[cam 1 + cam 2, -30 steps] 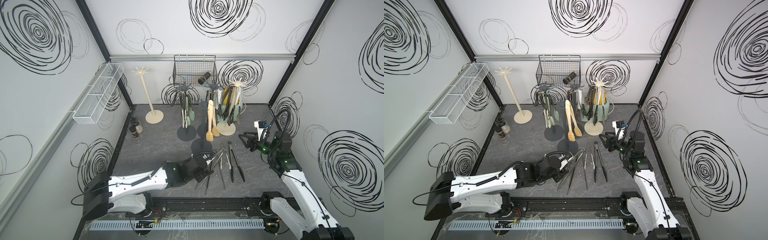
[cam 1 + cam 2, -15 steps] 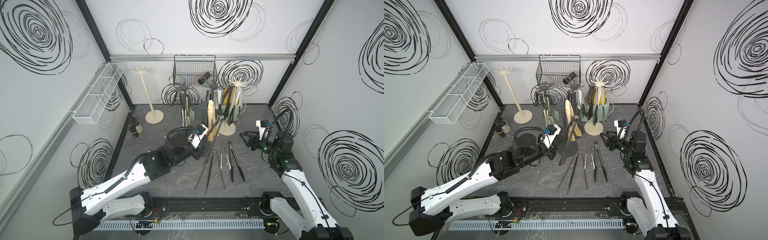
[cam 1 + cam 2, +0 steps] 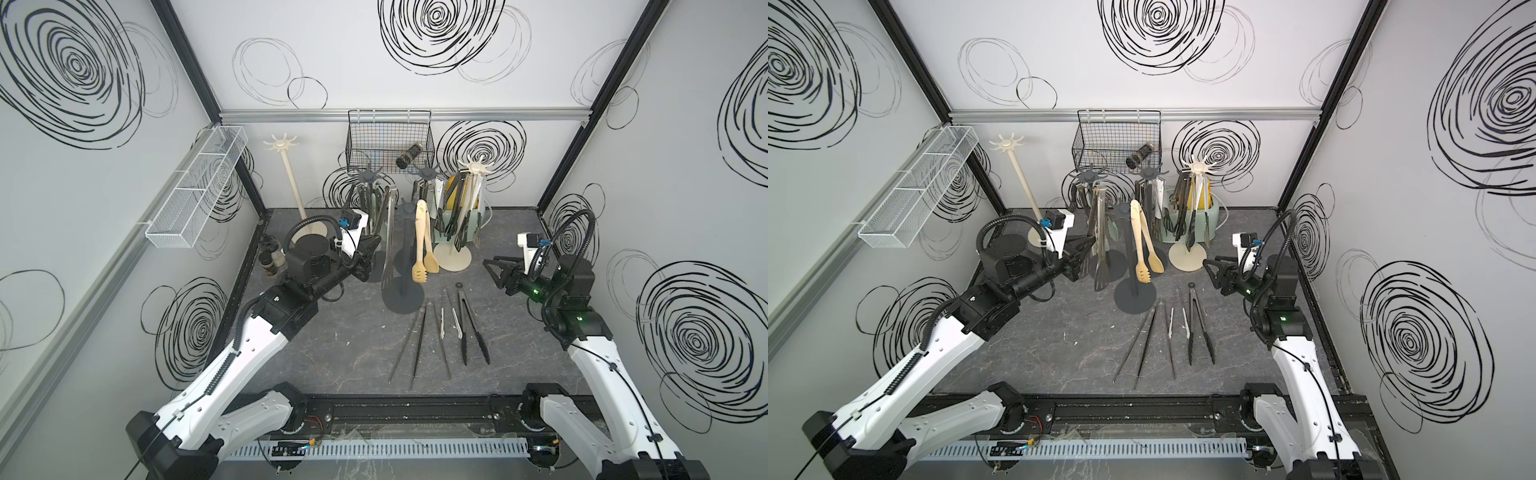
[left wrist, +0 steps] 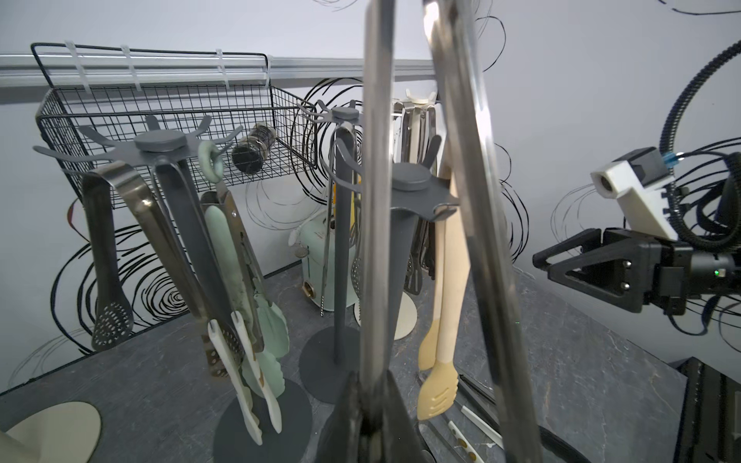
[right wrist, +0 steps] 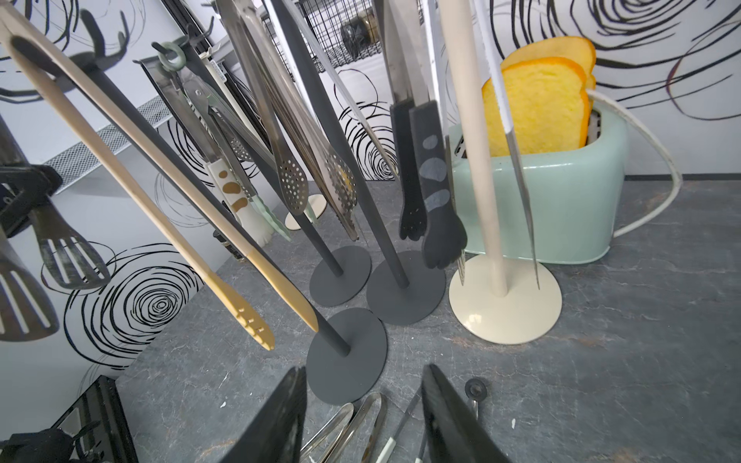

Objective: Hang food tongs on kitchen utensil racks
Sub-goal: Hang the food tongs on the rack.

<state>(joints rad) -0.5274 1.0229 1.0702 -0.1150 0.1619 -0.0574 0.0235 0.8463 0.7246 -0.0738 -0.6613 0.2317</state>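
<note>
Five racks [image 3: 406, 266] stand at the back in both top views. Four carry tongs; the far cream rack [image 3: 291, 178] is bare. The left gripper [image 3: 376, 245] clamps the steel tongs [image 3: 389, 224] mid-length and upright, likely so their top end can reach a hook. Four, perhaps five, pairs [image 3: 471, 328] lie flat on the table [image 3: 332, 345], waiting. In the left wrist view, the jaws pinch one arm of the steel tongs [image 4: 375, 200]. In the right wrist view, the right gripper [image 5: 367, 421] hangs half spread and empty above the lying pairs.
</note>
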